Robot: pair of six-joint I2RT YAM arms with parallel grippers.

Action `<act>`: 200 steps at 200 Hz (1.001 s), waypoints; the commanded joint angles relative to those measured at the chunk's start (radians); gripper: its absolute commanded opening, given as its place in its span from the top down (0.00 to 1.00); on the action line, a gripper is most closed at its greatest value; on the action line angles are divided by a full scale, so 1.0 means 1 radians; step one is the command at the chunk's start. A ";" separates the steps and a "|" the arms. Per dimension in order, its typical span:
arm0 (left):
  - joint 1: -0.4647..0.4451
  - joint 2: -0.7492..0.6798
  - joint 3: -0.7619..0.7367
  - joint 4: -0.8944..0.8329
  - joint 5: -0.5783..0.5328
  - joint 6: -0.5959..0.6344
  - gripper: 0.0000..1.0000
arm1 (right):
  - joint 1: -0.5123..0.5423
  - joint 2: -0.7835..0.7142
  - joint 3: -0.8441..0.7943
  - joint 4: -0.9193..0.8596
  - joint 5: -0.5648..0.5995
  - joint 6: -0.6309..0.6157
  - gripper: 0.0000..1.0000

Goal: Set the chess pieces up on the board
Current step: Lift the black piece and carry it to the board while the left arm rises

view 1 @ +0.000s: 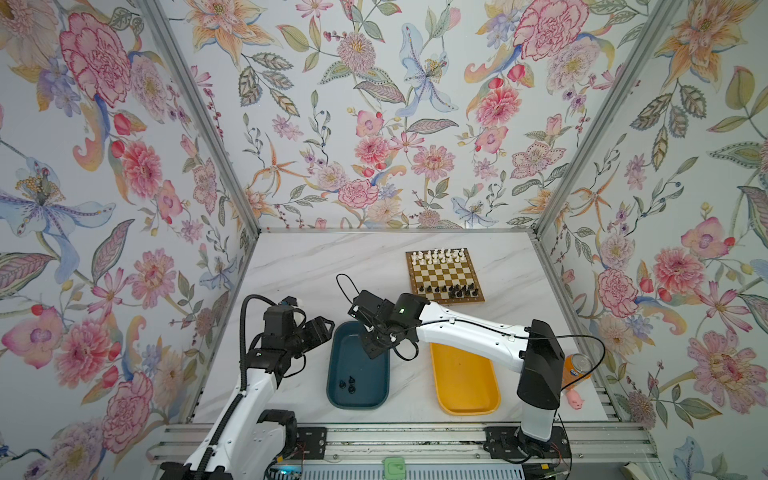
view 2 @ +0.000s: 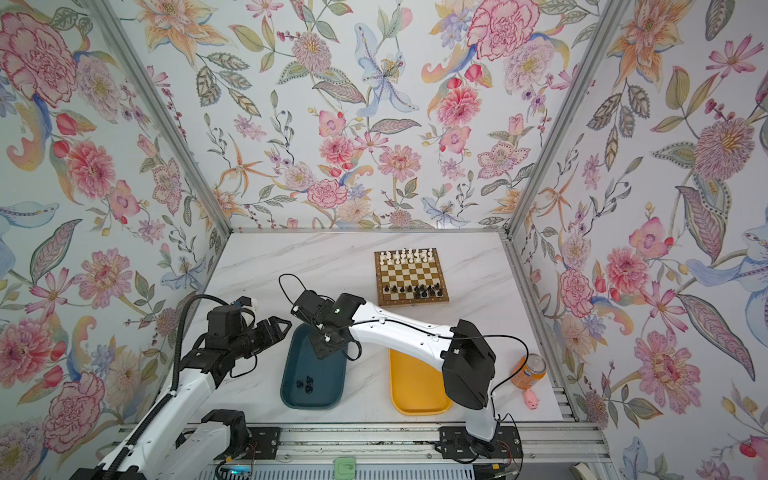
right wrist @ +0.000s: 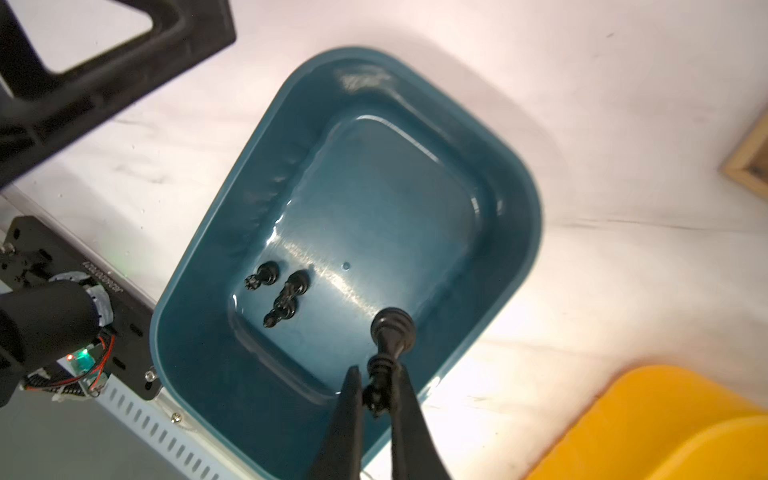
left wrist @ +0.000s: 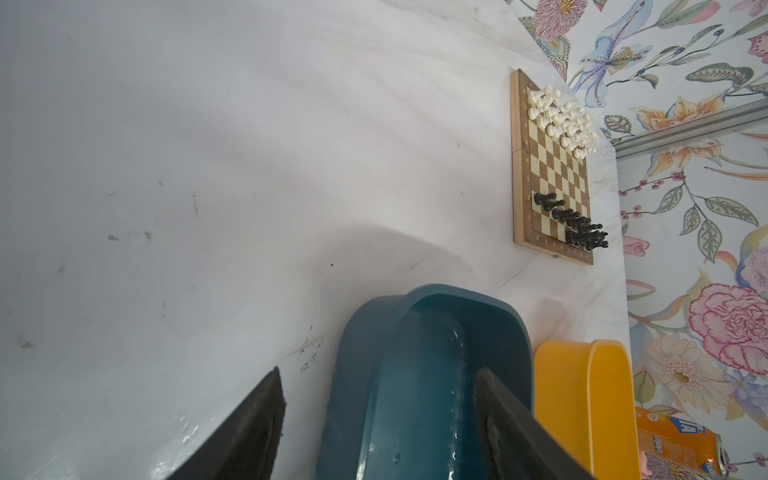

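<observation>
Cannot name the black chess piece [right wrist: 388, 349]: head buried between the right gripper's [right wrist: 377, 374] fingers. Cannot sort the three loose pieces [right wrist: 293, 286] past the fingertips in the teal tray [right wrist: 511, 216]: too small. Only a corner of the board [right wrist: 744, 170], cut by the edge.

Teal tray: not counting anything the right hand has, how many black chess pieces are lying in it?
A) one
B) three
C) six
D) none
B: three black pieces lie close together on the floor of the teal tray, while a fourth black piece is pinched in the right hand over the tray.
</observation>
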 commanded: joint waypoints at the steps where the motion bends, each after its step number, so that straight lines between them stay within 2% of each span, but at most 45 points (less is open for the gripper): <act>1: 0.007 0.031 0.057 0.057 -0.012 -0.026 0.26 | -0.076 -0.055 0.033 -0.081 0.030 -0.065 0.93; 38: -0.020 0.126 0.153 0.081 -0.031 -0.009 0.25 | -0.229 -0.075 0.051 -0.102 0.013 -0.136 0.92; 85: -0.173 0.319 0.313 0.138 -0.094 0.006 0.24 | -0.415 -0.047 0.059 -0.105 -0.003 -0.232 0.93; 120: -0.217 0.477 0.412 0.212 -0.091 -0.020 0.24 | -0.549 -0.011 0.057 -0.094 -0.020 -0.283 0.93; 159: -0.256 0.611 0.536 0.223 -0.086 -0.012 0.24 | -0.656 0.029 0.021 -0.037 -0.064 -0.308 0.93; 200: -0.306 0.731 0.648 0.212 -0.076 0.016 0.24 | -0.723 0.075 -0.004 0.009 -0.107 -0.325 0.93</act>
